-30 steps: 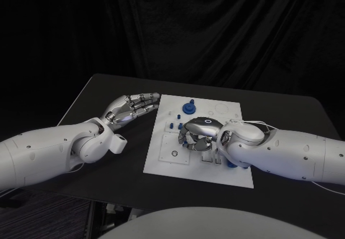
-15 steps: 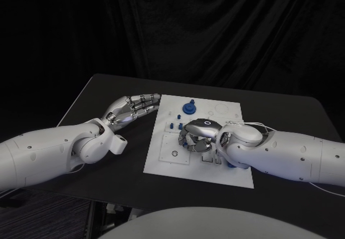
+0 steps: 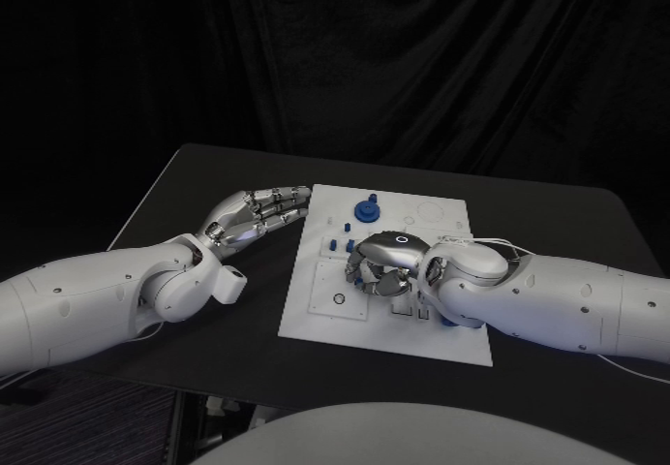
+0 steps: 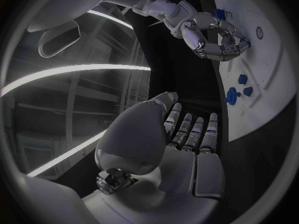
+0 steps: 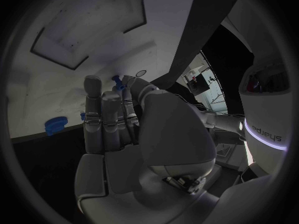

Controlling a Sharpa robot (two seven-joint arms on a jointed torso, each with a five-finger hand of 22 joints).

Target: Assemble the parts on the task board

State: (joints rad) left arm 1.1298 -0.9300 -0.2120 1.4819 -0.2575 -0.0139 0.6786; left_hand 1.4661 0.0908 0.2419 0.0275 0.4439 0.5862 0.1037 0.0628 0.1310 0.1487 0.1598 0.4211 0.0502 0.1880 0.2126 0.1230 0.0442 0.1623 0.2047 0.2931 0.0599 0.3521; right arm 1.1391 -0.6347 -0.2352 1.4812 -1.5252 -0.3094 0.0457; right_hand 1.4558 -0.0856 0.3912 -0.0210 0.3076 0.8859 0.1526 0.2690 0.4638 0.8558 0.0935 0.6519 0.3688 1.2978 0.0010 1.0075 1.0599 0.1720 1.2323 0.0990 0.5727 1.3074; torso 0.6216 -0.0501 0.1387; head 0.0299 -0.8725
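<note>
Task board (image 3: 433,334) lies mid-table (image 3: 559,223). I see my left hand (image 3: 258,215) above the table just left of it, my right hand (image 3: 384,262) over its middle; parts (image 3: 366,210) stand at its far edge.

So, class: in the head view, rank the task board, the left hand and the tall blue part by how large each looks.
1. task board
2. left hand
3. tall blue part

All three differ clearly in apparent size.

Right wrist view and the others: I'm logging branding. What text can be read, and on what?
"edeys": on the white body panel, possibly cut off at its start.
Printed marks on the task board: too small to read.
</note>
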